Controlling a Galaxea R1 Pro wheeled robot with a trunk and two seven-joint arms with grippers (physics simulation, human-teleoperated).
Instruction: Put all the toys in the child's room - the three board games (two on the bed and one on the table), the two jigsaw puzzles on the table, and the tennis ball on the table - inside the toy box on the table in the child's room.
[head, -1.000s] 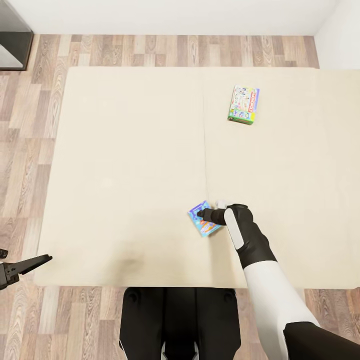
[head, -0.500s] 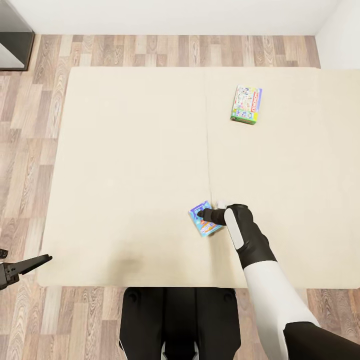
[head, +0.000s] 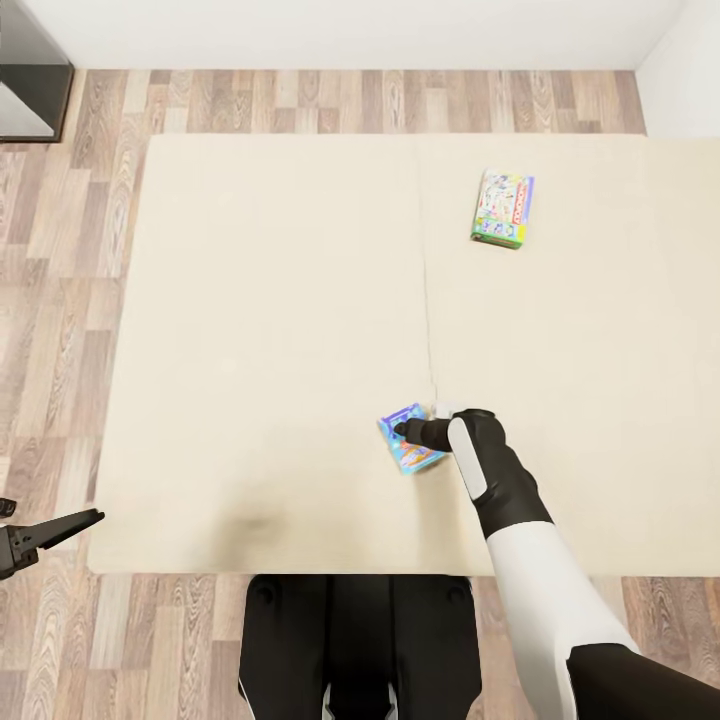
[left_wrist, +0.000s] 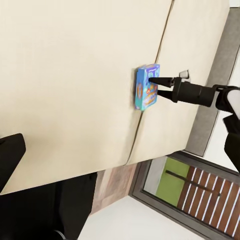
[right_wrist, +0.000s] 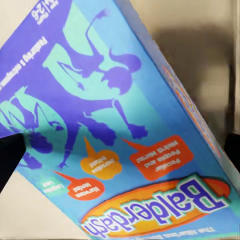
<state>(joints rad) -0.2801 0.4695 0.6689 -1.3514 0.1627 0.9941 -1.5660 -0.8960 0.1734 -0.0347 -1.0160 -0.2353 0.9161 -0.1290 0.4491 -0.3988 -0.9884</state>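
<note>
Blue-purple board game (head: 408, 438): flat box with blue, teal and purple cover, "Balderdash" in an orange oval legible in the right wrist view (right_wrist: 125, 150); held just above the beige mattress near its front edge, just beside the centre seam; one side seemingly tilted up in the left wrist view (left_wrist: 146, 87).
Right gripper (head: 404, 430): black, at the box, fingers on either side of its edge; clamped on the blue-purple board game; in the left wrist view (left_wrist: 156, 82) dark pointed fingertips pressed against the box's side.
Right arm (head: 540, 570): white and black, reaching forward and inward from the lower right.
Green-edged board game (head: 502, 209): pale blue cover with green rim, flat on the far right half of the mattress, well apart from the held box.
Bed (head: 270, 330): wide plain beige mattress with one seam down the middle.
Left gripper (head: 50, 530): black, low at the left over the floor just beside the bed's front corner; fingers parted, grasping nothing.
Floor (head: 60, 250): wood planks around the bed.
Wall (head: 340, 30): white, beyond the far floor strip.
</note>
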